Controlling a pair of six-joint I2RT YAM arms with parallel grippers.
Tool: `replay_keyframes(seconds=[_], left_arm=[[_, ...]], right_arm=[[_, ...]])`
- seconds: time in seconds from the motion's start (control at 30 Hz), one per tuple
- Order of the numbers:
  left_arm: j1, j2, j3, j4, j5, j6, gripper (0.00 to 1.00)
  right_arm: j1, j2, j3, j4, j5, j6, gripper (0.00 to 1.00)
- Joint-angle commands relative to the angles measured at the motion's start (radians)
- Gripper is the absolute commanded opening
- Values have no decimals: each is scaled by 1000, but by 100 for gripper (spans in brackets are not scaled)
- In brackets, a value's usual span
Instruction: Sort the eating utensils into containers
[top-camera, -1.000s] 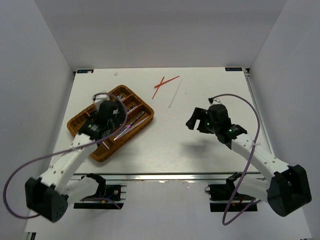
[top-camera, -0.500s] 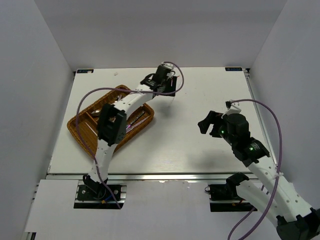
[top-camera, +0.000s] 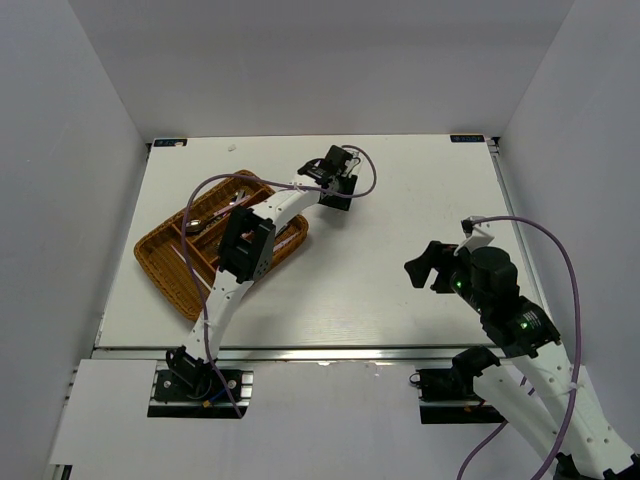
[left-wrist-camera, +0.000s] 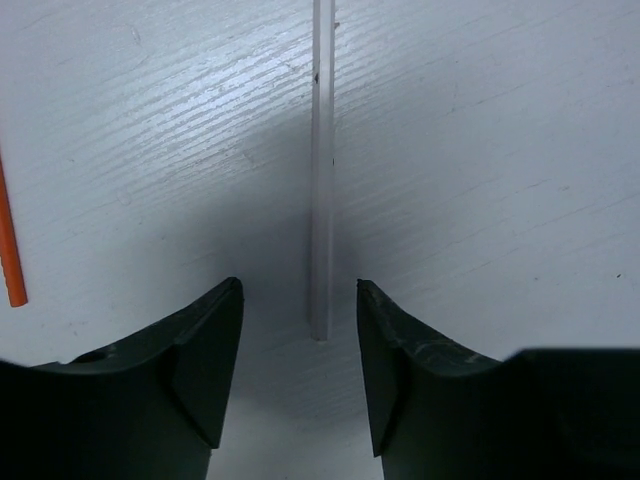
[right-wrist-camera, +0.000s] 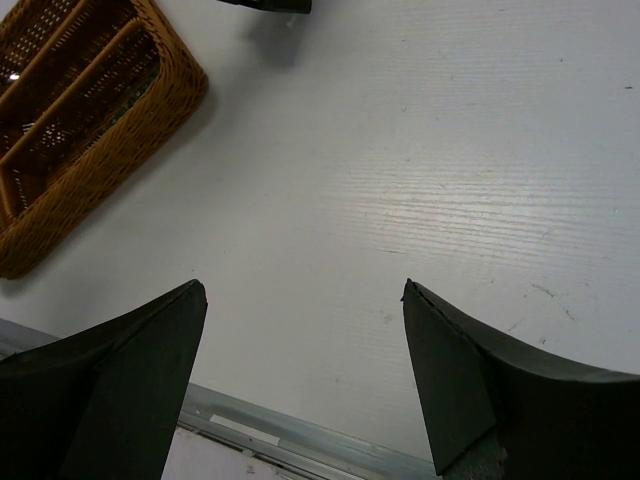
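Note:
My left gripper (left-wrist-camera: 298, 285) is open and down at the table, its jaws standing either side of the near end of a thin silver-white chopstick (left-wrist-camera: 322, 170) with a gap on each side. A red chopstick (left-wrist-camera: 10, 250) lies to its left. From above, the left arm reaches far across the table and its gripper (top-camera: 338, 190) covers the chopsticks. The brown wicker tray (top-camera: 160, 262) holds several utensils (top-camera: 212, 218) in its compartments. My right gripper (right-wrist-camera: 305, 285) is open and empty above bare table, at the right (top-camera: 425, 268).
A corner of the wicker tray (right-wrist-camera: 80, 130) shows at the upper left of the right wrist view. The metal rail at the table's near edge (right-wrist-camera: 300, 440) runs below the right jaws. White walls stand round the table.
The left arm swung from over the tray out to the chopsticks at the far middle and its jaws narrowed. The right arm drew back toward the near right.

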Motion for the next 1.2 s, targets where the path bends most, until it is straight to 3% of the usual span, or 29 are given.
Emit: replay_keyframes(seconds=[0.0,0.07,0.23,0.5,0.73,0.8,0.97,1.17], left_arm=[[-3,-17,8,4,26,19,58],[-9,4,12,-2,12,22,50],[-25,39,29,-22,-42,34,48],[-32,94,54,-60,-14,51,33],[-32,108,16,-61,11,42,13],[-34,110,2,-70,7,45,0],[-55,72,-53,-90,-54,34,0],[-84,-229,-348,123,-42,-68,0]], right_arm=[[-6,-12,24,-8,-18,-33,84],[-6,-10,21,-5,-22,-33,84],[-6,-13,18,-10,-27,-43,84],[-6,-32,18,-19,-25,-49,84],[-6,-40,26,-31,-25,-53,84],[-6,-47,30,-38,-27,-53,84],[-8,-60,49,-42,-35,-52,84],[-6,-58,50,-41,-45,-52,84]])
